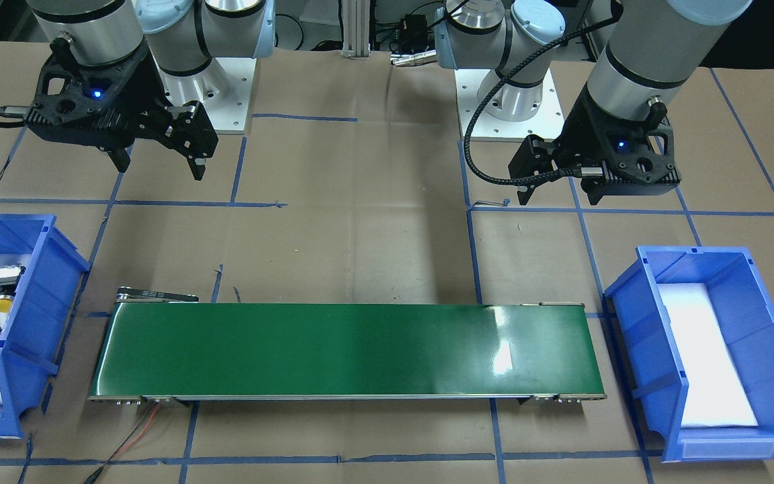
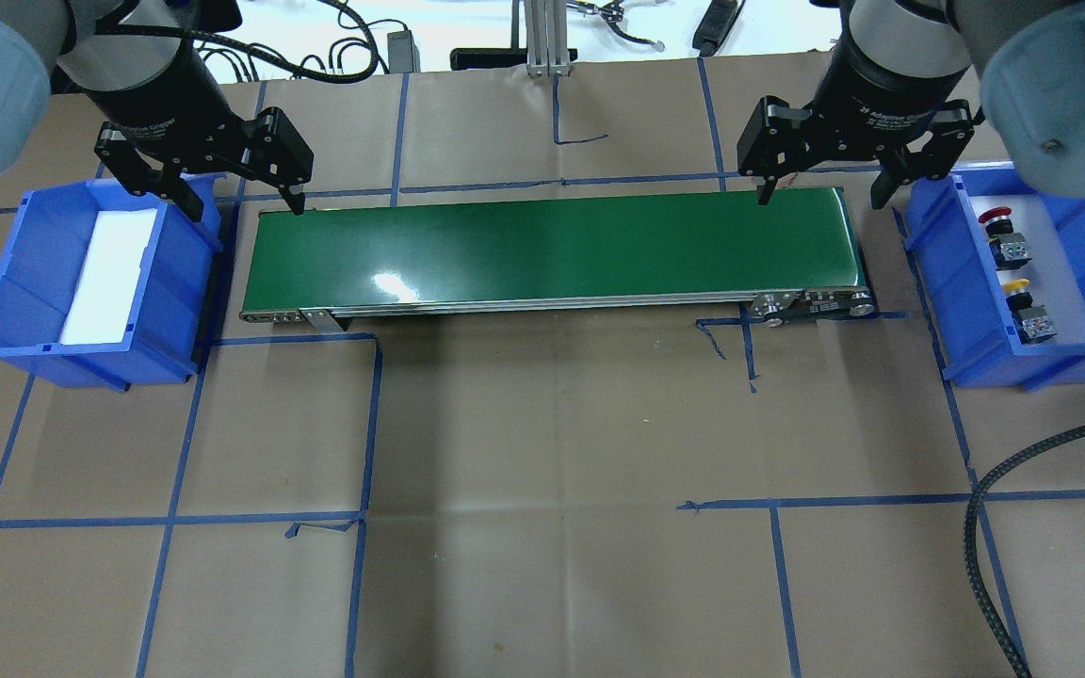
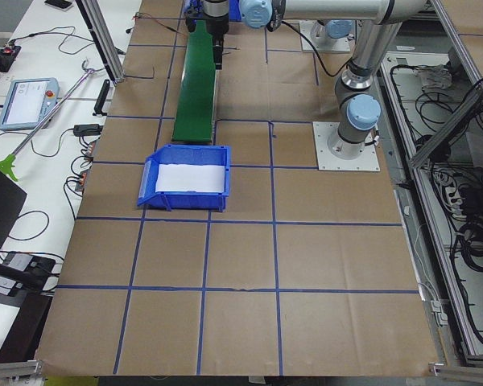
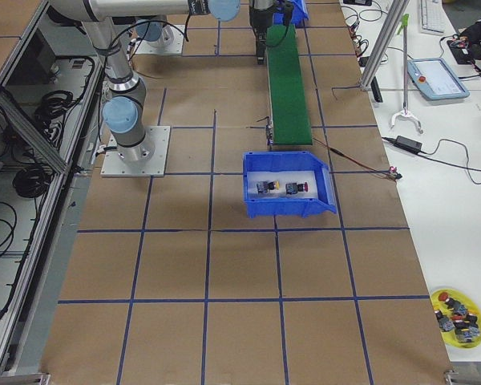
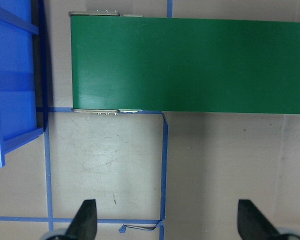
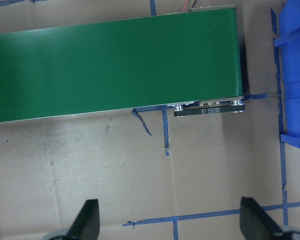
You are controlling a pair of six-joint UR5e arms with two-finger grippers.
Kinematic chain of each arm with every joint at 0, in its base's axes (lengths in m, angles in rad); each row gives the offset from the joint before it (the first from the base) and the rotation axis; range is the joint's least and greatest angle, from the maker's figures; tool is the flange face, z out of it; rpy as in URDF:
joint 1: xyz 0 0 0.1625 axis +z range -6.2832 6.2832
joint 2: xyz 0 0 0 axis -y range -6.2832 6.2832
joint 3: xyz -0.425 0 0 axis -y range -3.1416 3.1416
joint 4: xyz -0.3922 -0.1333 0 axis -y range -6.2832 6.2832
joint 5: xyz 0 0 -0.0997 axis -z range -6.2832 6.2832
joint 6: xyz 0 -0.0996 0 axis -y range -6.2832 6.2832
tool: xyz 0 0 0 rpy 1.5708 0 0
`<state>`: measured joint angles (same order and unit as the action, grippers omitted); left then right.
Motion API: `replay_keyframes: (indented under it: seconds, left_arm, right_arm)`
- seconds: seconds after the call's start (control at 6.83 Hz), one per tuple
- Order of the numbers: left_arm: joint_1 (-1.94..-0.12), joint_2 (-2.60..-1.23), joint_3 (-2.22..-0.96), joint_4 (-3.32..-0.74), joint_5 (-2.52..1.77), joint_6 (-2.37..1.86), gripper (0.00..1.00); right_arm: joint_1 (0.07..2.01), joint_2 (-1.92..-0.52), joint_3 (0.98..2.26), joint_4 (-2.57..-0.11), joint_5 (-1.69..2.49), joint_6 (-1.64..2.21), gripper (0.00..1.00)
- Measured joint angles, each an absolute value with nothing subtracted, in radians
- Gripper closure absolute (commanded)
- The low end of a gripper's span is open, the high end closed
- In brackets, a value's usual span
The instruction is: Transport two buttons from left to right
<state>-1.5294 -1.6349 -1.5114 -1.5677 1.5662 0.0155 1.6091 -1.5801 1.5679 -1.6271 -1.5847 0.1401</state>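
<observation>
The conveyor belt (image 2: 552, 245), a long green strip, lies crosswise on the brown paper-covered tabletop (image 2: 552, 424), which is marked with a grid of blue tape. A blue bin stands just beyond each end of the belt. The right-end bin (image 2: 929, 273), at the belt end on the robot's right, contains both buttons. The red-capped button (image 2: 998, 224) and the yellow-capped button (image 2: 1023, 299) lie on their sides on the bin floor, apart from each other. Their caps point away from the robot, and the red one sits farther from the robot than the yellow one. The left-end bin (image 2: 6, 292), at the opposite end of the belt, contains only a white pad (image 2: 109, 273) on its floor. The left gripper (image 2: 247, 209) hangs above the tabletop on the robot's side of the belt, near the belt's left end. Its jaws are spread wide, and the left wrist view shows only bare tabletop and tape between the fingers (image 5: 86, 219). The right gripper (image 2: 820, 201) hangs likewise on the robot's side of the belt, near its right end and short of the right-end bin. Its jaws are also spread wide and grip nothing. Neither gripper touches the belt, a bin or a button.
</observation>
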Motion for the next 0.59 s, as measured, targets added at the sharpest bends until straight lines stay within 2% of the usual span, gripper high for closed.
replay_keyframes:
  seconds: [0.59]
  left_arm:
    - [-1.529,-1.636,-1.512,-1.568,1.566,0.015,0.00]
  right_arm:
    - [1.609,-1.574,1.565,-1.628,-1.585,0.141,0.00]
